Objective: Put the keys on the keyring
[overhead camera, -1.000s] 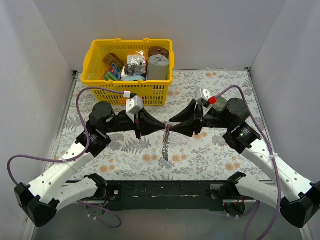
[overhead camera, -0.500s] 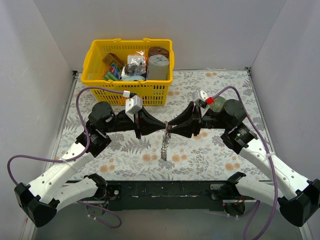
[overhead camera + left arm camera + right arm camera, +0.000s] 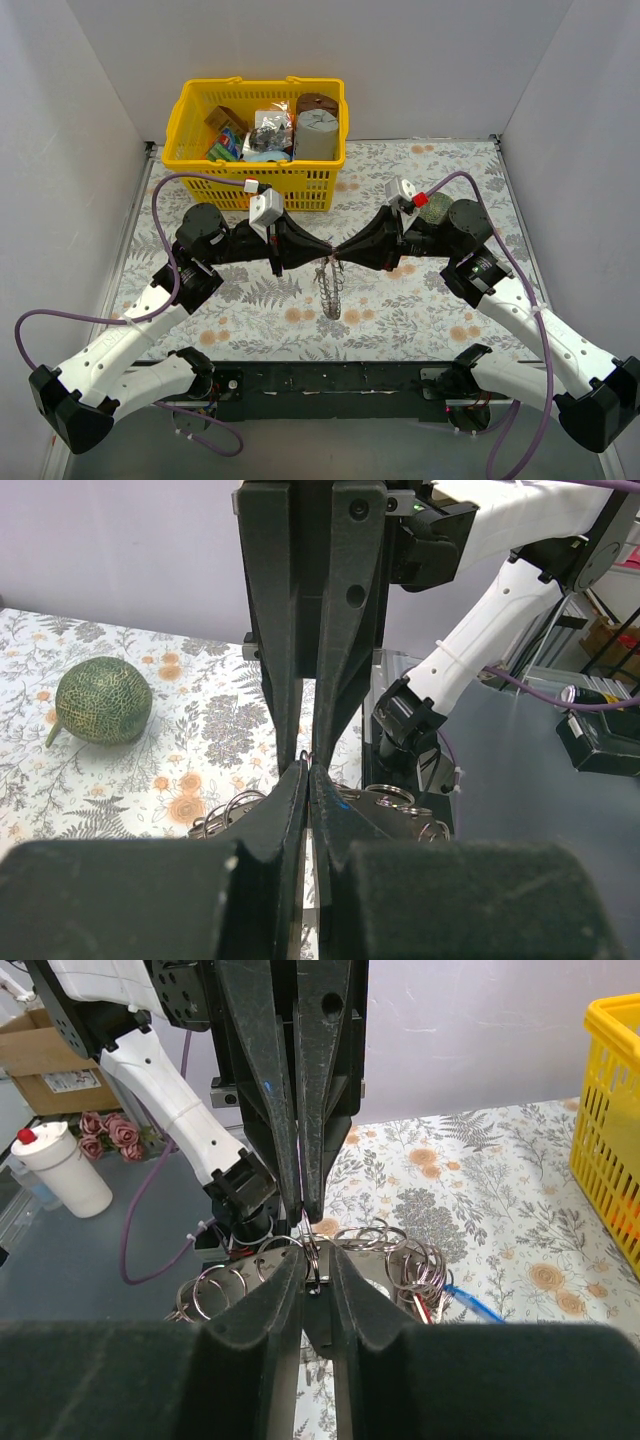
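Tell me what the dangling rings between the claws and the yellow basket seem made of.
The rings: probably steel or similar metal, polished; silvery wire loops with bright glints. The yellow basket: likely moulded plastic, slightly glossy; uniform colour and an open lattice wall.

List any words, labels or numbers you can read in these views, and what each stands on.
No text reads clearly in any view.
Label on the cardboard box, right wrist view: print too small to read.
Packets in the yellow basket, top view: printing blurred, unreadable.
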`<state>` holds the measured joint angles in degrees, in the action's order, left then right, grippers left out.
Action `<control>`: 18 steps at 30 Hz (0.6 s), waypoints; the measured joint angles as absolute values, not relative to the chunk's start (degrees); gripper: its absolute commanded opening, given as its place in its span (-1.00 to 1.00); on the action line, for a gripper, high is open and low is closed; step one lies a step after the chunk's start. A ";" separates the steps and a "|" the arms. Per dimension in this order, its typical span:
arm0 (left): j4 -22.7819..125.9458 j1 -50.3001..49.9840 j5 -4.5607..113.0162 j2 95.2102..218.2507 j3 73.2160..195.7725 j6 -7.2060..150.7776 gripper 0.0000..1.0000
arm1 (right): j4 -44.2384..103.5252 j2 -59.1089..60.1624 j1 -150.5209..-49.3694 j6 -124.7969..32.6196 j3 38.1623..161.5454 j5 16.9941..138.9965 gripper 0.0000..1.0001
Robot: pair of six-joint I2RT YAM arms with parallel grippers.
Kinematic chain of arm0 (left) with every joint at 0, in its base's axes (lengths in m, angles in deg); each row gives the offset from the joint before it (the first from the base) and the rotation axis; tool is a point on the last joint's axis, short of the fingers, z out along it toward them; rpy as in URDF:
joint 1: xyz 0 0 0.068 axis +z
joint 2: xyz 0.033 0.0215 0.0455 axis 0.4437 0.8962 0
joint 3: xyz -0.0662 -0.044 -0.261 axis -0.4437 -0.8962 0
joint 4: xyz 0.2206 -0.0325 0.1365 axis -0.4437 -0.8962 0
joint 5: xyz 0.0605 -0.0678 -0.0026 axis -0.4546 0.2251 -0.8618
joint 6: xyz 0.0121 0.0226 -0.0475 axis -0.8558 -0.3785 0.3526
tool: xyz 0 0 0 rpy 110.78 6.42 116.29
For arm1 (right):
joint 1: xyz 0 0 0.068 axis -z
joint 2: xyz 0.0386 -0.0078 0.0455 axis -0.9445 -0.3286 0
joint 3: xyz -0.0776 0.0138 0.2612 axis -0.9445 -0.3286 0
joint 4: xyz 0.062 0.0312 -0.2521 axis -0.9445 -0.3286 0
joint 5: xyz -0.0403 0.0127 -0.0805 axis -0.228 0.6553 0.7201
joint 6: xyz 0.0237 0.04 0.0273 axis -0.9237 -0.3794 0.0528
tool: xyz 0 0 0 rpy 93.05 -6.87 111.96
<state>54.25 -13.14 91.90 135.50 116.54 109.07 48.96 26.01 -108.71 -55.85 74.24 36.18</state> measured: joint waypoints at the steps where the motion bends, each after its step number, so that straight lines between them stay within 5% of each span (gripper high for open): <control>1: 54.28 -13.14 91.90 135.50 116.54 109.09 -1.00 | 49.11 26.01 -108.71 -56.05 74.24 36.14 -0.78; 3: 54.30 -13.14 91.90 135.50 116.54 109.11 -1.00 | 49.53 26.01 -108.75 -56.31 74.24 36.12 -0.97; 11: 54.43 -13.10 91.81 135.50 116.54 109.07 -0.99 | 48.92 26.06 -108.77 -56.55 74.33 36.86 -0.97; 16: 50.34 -13.14 90.96 136.31 117.98 107.28 -0.19 | 39.71 25.31 -108.82 -51.57 77.67 38.26 -0.97; 18: 48.05 -13.14 90.54 136.72 119.54 106.25 -0.03 | 35.01 24.22 -108.82 -48.44 79.99 39.27 -0.97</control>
